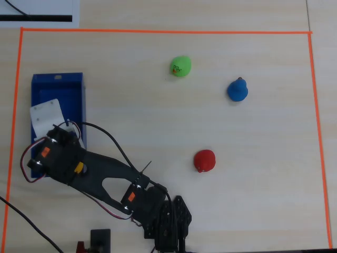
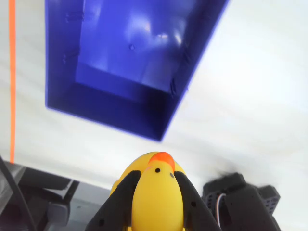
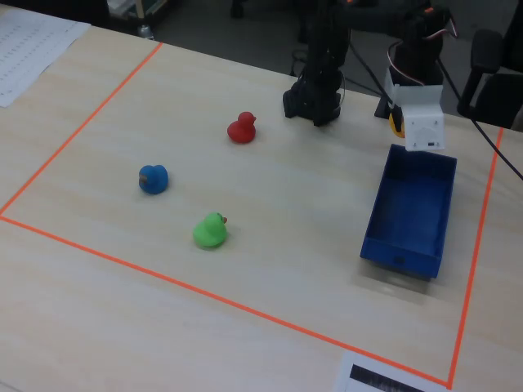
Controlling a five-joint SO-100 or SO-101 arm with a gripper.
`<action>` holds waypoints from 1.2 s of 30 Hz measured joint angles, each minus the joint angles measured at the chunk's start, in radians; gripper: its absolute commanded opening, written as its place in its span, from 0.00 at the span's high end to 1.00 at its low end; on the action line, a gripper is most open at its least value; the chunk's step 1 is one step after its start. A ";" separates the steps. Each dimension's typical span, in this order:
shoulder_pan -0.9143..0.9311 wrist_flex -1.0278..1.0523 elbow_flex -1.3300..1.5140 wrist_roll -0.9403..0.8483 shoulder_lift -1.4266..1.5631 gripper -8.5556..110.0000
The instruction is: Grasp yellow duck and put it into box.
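Blue plastic, the long open-topped box lay at the left of the overhead view on the pale wooden tabletop, with the black end effector held over its near end. Its two black fingers were clamped on the small rounded yellow duck, above the box's edge. Further right sat the green duck, the red duck and the blue duck.

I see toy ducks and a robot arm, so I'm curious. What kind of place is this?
Probably a robot practice table in a lab or office. Orange tape marks a work zone on a pale wooden table, the gripper holds the yellow duck near the blue box, and office chairs stand behind.
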 measured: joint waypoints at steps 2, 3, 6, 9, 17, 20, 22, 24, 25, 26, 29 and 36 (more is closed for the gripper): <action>0.015 0.000 -0.064 -0.014 -0.069 0.93; 0.021 0.000 -0.103 -0.021 -0.109 0.93; 0.032 0.000 -0.225 -0.048 -0.229 0.93; 0.040 0.000 -0.364 -0.069 -0.351 0.93; 0.061 -0.005 -0.655 -0.086 -0.629 0.93; 0.061 -0.011 -0.721 -0.089 -0.712 0.93; 0.061 -0.029 -0.756 -0.083 -0.762 0.93; 0.061 -0.055 -0.764 -0.066 -0.785 0.90; 0.064 -0.066 -0.764 -0.060 -0.787 0.88; 0.069 -0.071 -0.765 -0.055 -0.787 0.86; 0.091 -0.074 -0.765 -0.055 -0.787 0.76; 0.112 -0.055 -0.765 -0.055 -0.787 0.69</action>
